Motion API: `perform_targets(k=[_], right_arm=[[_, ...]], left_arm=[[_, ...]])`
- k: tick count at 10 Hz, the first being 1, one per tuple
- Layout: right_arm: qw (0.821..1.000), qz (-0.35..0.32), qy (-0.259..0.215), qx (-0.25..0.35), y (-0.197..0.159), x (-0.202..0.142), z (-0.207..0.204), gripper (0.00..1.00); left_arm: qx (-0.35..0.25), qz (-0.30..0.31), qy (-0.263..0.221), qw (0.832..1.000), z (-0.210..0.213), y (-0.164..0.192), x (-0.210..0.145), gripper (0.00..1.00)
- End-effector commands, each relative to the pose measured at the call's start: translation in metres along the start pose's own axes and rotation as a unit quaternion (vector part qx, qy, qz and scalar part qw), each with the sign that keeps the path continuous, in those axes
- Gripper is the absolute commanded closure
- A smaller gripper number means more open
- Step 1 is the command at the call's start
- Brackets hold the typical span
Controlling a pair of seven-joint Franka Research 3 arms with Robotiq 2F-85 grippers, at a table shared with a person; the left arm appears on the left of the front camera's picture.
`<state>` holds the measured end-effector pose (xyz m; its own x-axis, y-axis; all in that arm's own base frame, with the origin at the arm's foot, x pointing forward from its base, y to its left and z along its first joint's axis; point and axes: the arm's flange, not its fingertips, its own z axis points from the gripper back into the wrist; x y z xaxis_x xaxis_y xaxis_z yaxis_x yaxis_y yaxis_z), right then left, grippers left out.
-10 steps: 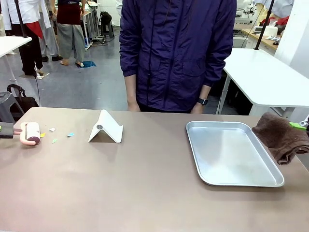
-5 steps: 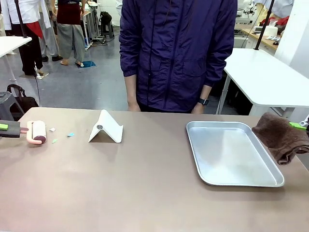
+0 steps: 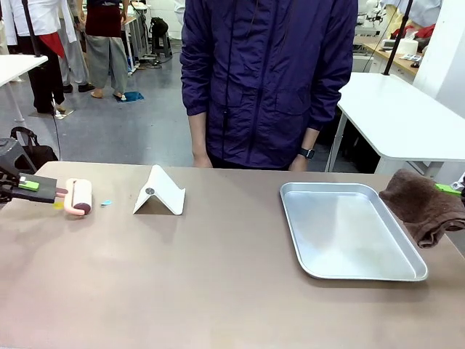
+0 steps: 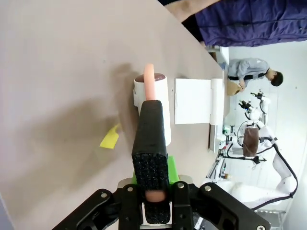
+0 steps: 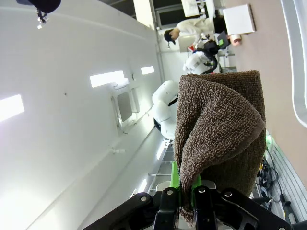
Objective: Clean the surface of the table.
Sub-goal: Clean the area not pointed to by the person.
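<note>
L fingers (image 3: 30, 187) grip roller (image 3: 78, 196), R fingers (image 3: 447, 188) cloth (image 3: 420, 207)

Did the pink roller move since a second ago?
Yes. The roller has rolled right across the table, closer to the white stand, which stayed put.

You saw little of the right gripper (image 3: 452, 190) at the right edge of the front view: the frame cut it off and the brown towel (image 3: 420, 206) covered its fingers. The left gripper (image 3: 38, 190) was cropped at the left edge. The blue scrap (image 3: 107, 202) beside the roller (image 3: 78, 196) was too small to identify, perhaps paper.
</note>
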<state>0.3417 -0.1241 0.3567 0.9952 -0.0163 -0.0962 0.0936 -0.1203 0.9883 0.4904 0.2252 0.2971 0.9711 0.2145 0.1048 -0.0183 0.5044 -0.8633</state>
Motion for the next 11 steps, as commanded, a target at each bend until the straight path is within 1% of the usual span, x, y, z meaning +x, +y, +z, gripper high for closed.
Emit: perform_targets(k=[1, 4, 5, 7, 8, 11], right_arm=[[1.0, 0.002, 0.005, 0.003, 0.005, 0.0, 0.0, 0.91], [1.0, 0.002, 0.005, 0.003, 0.005, 0.0, 0.0, 0.91], [1.0, 0.002, 0.005, 0.003, 0.005, 0.0, 0.0, 0.91], [1.0, 0.002, 0.005, 0.003, 0.005, 0.0, 0.0, 0.91], [1.0, 0.002, 0.005, 0.003, 0.005, 0.0, 0.0, 0.91], [1.0, 0.002, 0.005, 0.003, 0.005, 0.0, 0.0, 0.91]], left_arm=[[0.037, 0.003, 0.038, 0.999, -0.014, -0.002, 0.002, 0.78], [0.043, -0.002, 0.045, 0.998, -0.032, -0.017, 0.012, 0.78], [0.046, -0.002, 0.056, 0.997, -0.04, -0.022, 0.015, 0.78], [0.049, 0.01, 0.062, 0.997, -0.055, -0.031, 0.022, 0.78], [0.044, 0.018, 0.073, 0.996, -0.063, -0.036, 0.024, 0.78], [0.058, 0.023, 0.07, 0.996, -0.085, -0.052, 0.027, 0.78]])
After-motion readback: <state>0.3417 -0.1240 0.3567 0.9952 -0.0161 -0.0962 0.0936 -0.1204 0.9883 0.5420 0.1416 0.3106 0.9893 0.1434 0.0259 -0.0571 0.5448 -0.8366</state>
